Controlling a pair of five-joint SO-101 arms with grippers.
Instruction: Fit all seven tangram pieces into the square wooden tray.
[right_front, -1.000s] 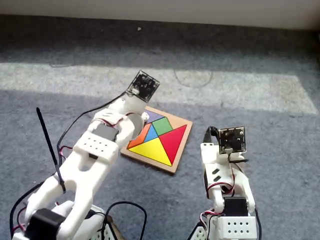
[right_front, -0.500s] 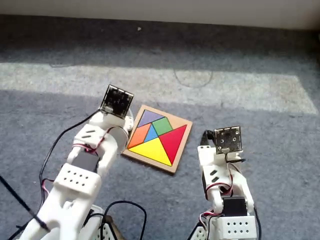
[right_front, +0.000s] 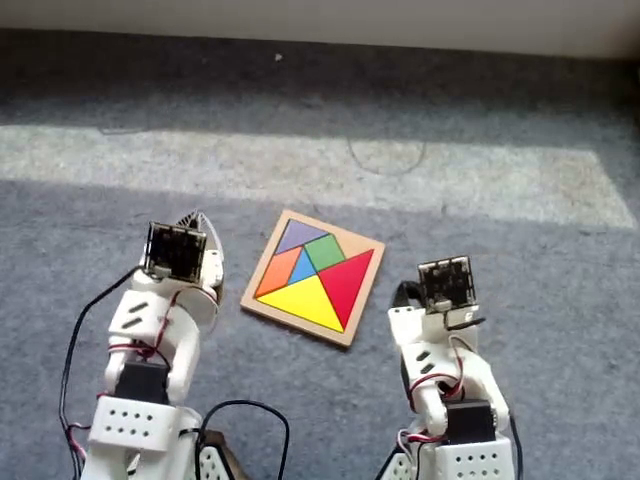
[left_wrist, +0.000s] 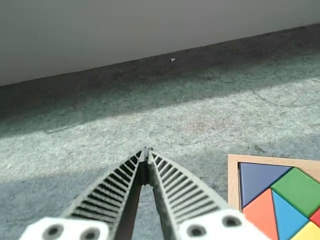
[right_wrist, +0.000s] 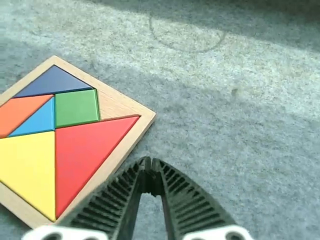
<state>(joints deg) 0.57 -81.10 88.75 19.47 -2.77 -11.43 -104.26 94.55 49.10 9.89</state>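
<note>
The square wooden tray (right_front: 355, 243) is lying cornerwise on the grey carpet (right_front: 500, 120) between the two arms. It is holding purple, orange, blue, red and yellow tangram pieces (right_front: 300, 298), with bare wood showing beside the green square (right_front: 325, 252). The left claw (left_wrist: 146, 156) and right claw (right_wrist: 149, 164) are both sitting pressed together, gripping nothing.

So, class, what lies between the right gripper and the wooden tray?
Bare grey carpet lies between the right gripper and the wooden tray, seen in the right wrist view.
</note>
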